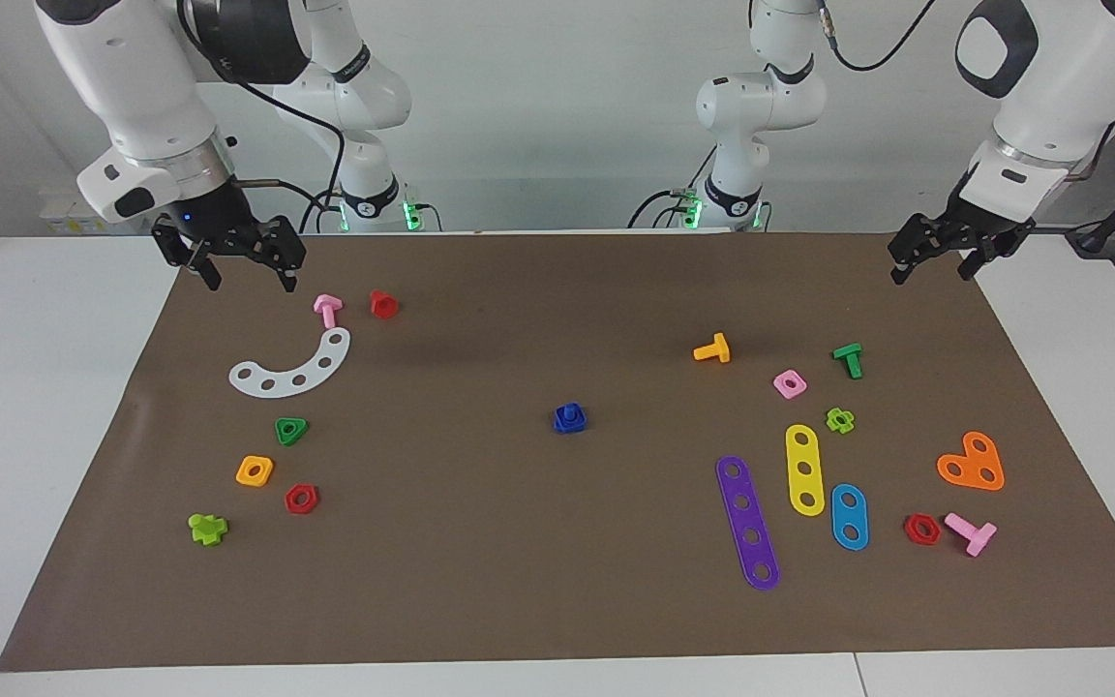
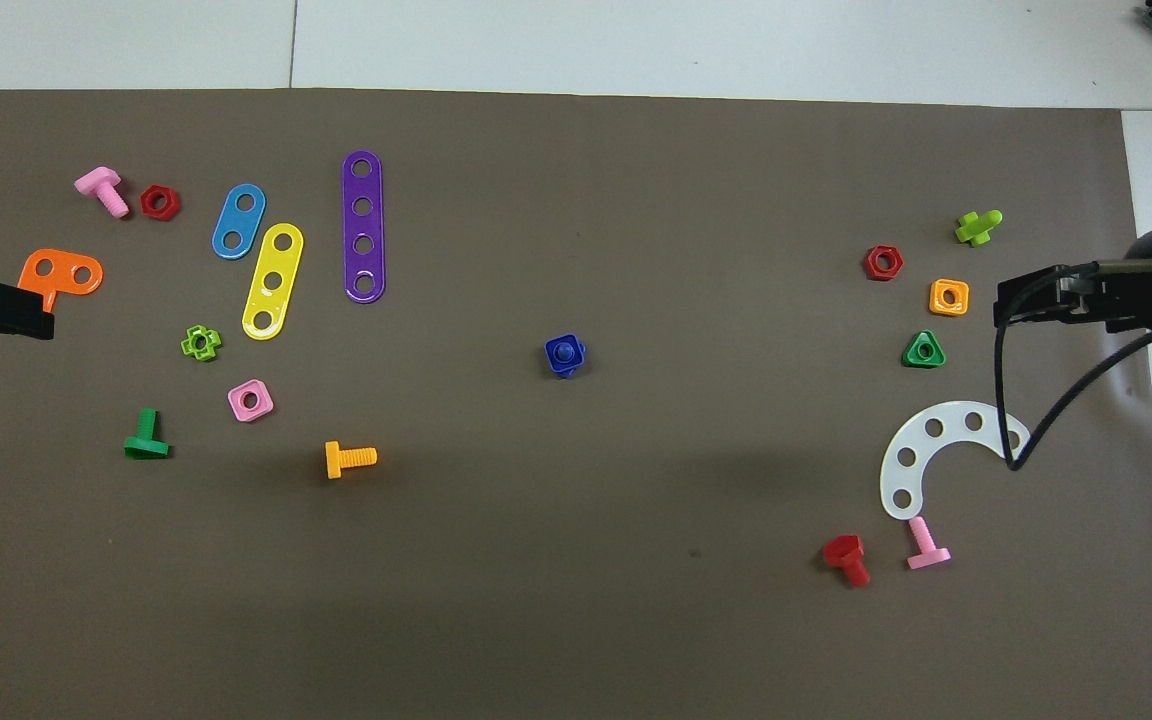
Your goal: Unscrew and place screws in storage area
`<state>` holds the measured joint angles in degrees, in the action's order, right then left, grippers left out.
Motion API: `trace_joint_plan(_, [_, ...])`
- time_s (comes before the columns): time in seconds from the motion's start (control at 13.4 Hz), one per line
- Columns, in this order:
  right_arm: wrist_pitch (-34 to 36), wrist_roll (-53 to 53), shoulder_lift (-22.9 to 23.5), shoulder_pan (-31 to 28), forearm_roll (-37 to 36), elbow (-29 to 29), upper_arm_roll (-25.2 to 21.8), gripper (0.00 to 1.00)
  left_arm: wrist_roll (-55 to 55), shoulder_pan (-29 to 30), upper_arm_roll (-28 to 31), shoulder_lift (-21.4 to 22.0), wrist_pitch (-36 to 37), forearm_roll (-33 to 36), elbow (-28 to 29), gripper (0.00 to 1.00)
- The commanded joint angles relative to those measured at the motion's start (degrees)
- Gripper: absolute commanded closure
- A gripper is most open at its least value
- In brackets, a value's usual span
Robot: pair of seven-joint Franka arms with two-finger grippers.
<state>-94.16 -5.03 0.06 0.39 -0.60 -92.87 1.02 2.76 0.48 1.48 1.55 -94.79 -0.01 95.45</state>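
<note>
Both sets of jaws stand apart with nothing between them. The right gripper [image 1: 243, 266] hangs over the brown mat [image 1: 538, 600] at the right arm's end of the table, high up and, seen from overhead, beside the orange square nut and the green triangular nut; the left gripper [image 1: 935, 259] hangs over the mat's corner at the left arm's end, and both arms wait there. The blue screw [image 1: 569, 417] sits alone near the middle of the mat, well apart from both grippers, standing on its flat head with the short shaft pointing up; from overhead it looks as if it rests in a blue nut, though I cannot tell that for sure. Taking the blue screw as the mark: toward the left arm's end lie an orange bolt [image 1: 712, 349], a purple strip [image 1: 748, 522], a yellow strip [image 1: 804, 469] and a green bolt [image 1: 848, 359]. Toward the right arm's end lie a green triangular nut [image 1: 291, 430], a red hexagonal nut [image 1: 301, 499] and a red bolt [image 1: 383, 304].
</note>
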Motion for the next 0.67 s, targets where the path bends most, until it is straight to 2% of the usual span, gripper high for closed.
trace_joint_plan(0.0, [0.7, 0.8, 0.8, -0.2, 0.7, 2.1, 0.2, 0.0, 1.2, -0.3, -0.2, 0.5, 0.8, -1.0, -0.4, 0.0])
trace_joint_plan(0.3, [1.8, 0.9, 1.0, -0.5, 0.8, 3.8, 0.2, 0.0, 1.6, -1.1, -0.9, 0.8, 0.1, -1.0, 0.7, 0.0])
trace_joint_plan(0.6, [3.4, 0.9, 1.0, -0.1, 0.7, 4.0, 0.3, 0.0, -1.5, -8.0, -0.9, 0.4, -0.7, -1.7, 2.3, 0.05])
